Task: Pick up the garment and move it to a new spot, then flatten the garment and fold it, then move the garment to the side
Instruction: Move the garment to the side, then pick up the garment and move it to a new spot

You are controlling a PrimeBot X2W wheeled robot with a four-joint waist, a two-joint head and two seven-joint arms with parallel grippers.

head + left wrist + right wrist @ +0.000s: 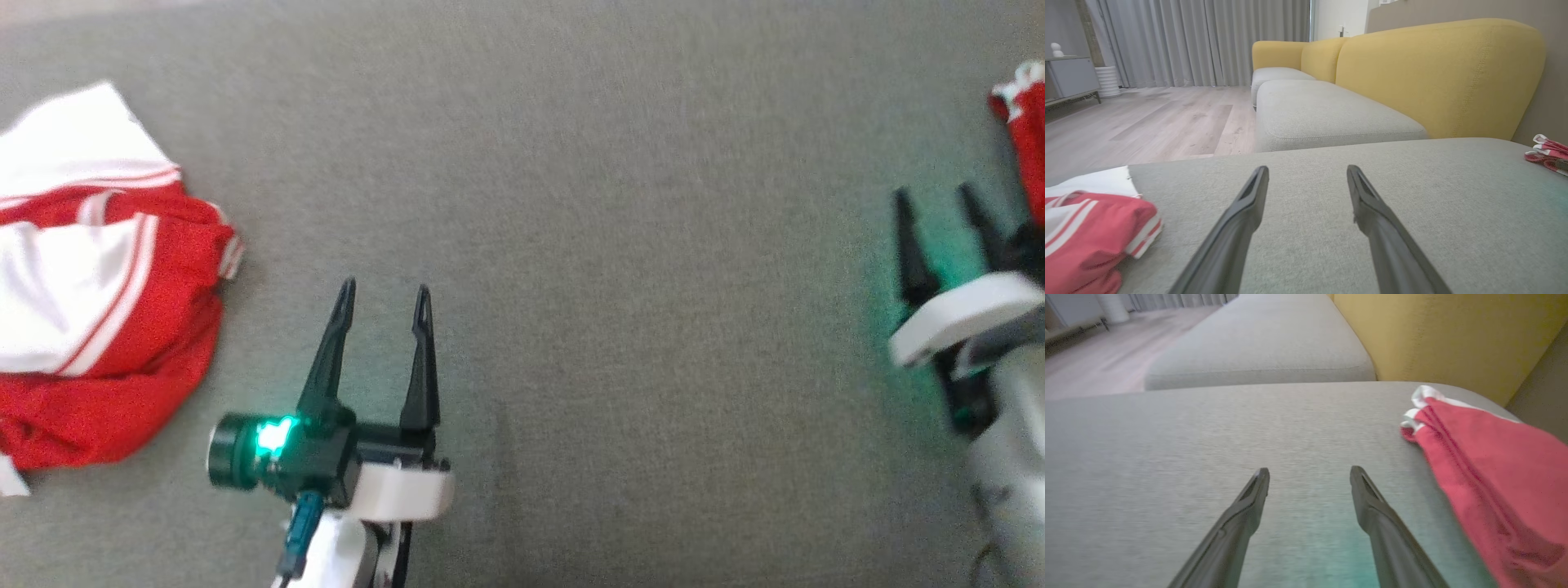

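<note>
The left gripper (386,286) and right gripper (934,193) stood open, empty, over the cushion (620,245). A crumpled garment (98,310) lay near the left; a red cloth (1024,139), perhaps folded, beside the right. Pickup looked next: left must reach over and pinch an edge.

Red-and-white garment (98,310) runs off the left edge; red cloth (1027,147), perhaps another garment, cut off right.

Left arm (339,545) and right arm (1008,478) reach forward (low), jaws spread wide.
</note>
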